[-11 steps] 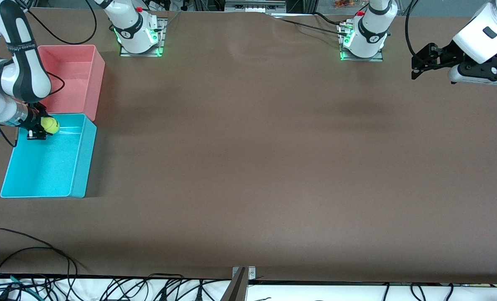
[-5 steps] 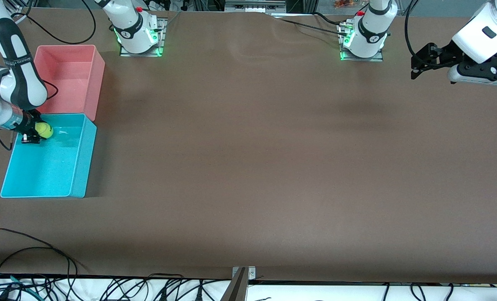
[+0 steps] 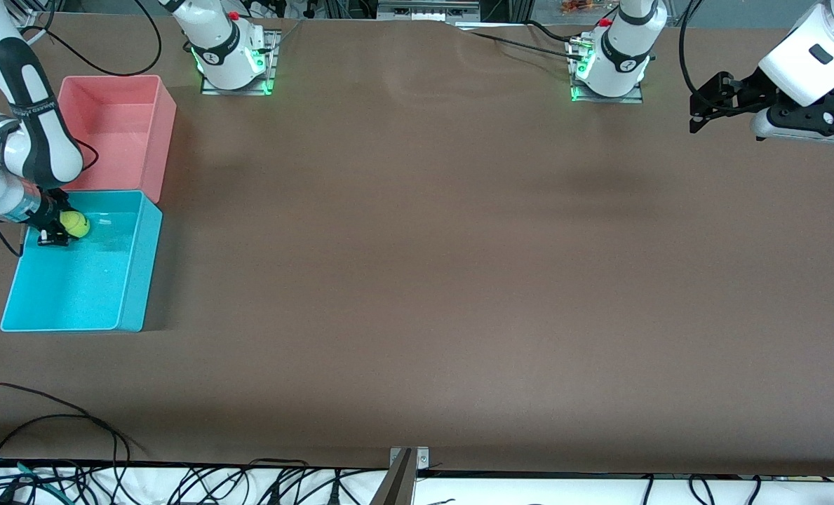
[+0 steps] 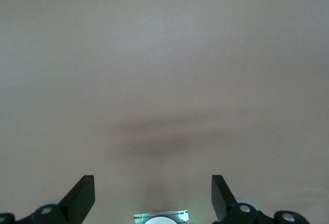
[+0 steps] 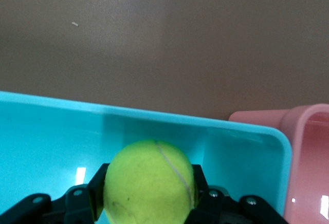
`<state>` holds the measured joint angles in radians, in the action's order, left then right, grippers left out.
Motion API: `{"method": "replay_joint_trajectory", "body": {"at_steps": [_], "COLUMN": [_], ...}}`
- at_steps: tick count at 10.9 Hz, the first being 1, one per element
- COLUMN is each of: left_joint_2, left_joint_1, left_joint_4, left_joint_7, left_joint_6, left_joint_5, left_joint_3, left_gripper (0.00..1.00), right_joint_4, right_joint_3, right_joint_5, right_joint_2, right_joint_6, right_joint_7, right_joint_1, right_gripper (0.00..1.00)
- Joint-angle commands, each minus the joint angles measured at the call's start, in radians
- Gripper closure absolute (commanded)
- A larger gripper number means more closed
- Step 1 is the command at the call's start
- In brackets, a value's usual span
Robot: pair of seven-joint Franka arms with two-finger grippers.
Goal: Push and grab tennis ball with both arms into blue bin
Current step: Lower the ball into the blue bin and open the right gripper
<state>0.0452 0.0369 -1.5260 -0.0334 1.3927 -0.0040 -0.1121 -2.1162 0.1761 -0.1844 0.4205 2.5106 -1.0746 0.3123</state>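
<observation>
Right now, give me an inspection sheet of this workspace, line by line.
Surface: brown table, bare across its middle.
Job's things: tennis ball held in the right hand, low inside the blue bin at the end next to the pink bin; blue bin at the right arm's end of the table.
Clutter: pink bin, touching the blue bin, farther from the front camera; nothing seen inside it.
Hands: right hand shut on the tennis ball inside the blue bin; left hand open, waiting in the air over the left arm's end of the table.
Cables: black cables on the table edge nearest the front camera.
Surroundings: two arm bases lit green.
</observation>
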Motion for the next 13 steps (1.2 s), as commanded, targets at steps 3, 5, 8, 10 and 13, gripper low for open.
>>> {"method": "replay_joint_trajectory", "body": {"at_steps": [3,5,8,10,13], "left_joint_2": [-0.011,-0.011,-0.013,-0.013,-0.013], "left_joint_1": [0.001,0.001,0.001,0.003,0.003], "left_joint_4": [0.032,0.033,0.047,0.047,0.047], "left_joint_7": [0.004,0.006,0.006,0.006,0.006], "left_joint_6": [-0.024,-0.024,-0.024,-0.024,-0.024], "left_joint_5": [0.018,0.016,0.016,0.016,0.015], "left_joint_3": [-0.003,-0.005,-0.003,-0.003,-0.003], "left_gripper": [0.00,0.00,0.00,0.00,0.00], "right_joint_4": [0.102,0.105,0.110,0.124,0.192], "right_joint_3": [-0.012,-0.012,-0.013,-0.018,-0.035], "right_joint_5": [-0.015,-0.017,-0.010,-0.007,-0.009], "right_joint_2": [0.033,0.056,0.066,0.061,0.034], "right_joint_6": [-0.067,-0.064,-0.062,-0.068,-0.204], "right_joint_7": [0.028,0.027,0.021,0.019,0.019], "right_joint_1": [0.001,-0.001,-0.019,-0.022,-0.035], "right_gripper": [0.41,0.29,0.00,0.00,0.00]}}
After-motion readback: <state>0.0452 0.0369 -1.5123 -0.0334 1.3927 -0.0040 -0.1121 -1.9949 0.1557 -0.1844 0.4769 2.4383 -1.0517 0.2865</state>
